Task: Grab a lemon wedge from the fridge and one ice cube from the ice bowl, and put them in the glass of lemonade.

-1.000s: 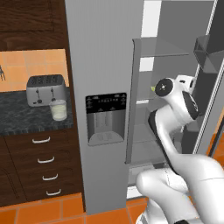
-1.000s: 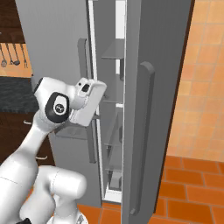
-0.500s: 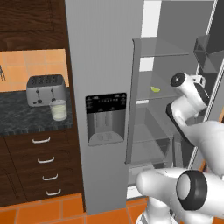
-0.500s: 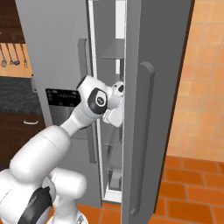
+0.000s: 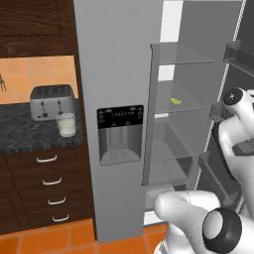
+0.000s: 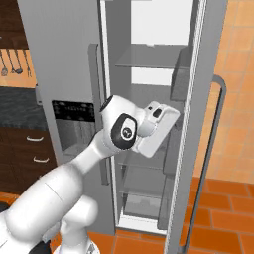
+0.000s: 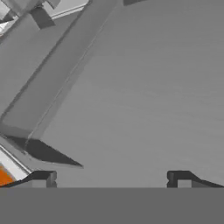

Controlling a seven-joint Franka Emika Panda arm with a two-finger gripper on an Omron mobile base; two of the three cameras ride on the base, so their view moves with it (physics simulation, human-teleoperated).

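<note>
Lying shelved — lemon wedge (image 5: 176, 101) — from gripper (image 7: 112, 178) apart

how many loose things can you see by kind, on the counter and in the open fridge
silver four-slot toaster: 1
short clear glass of pale lemonade: 1
small yellow-green lemon wedge: 1
total: 3

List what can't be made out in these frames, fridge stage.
- Gripper: in the hand view both fingertips stand wide apart with nothing between them, facing a plain grey fridge surface; which part, unclear.
- Lemon wedge: left base view shows a tiny yellow-green speck on a shelf; shape too small to tell.
- Glass of lemonade: beside the toaster; fill level unclear.
</note>
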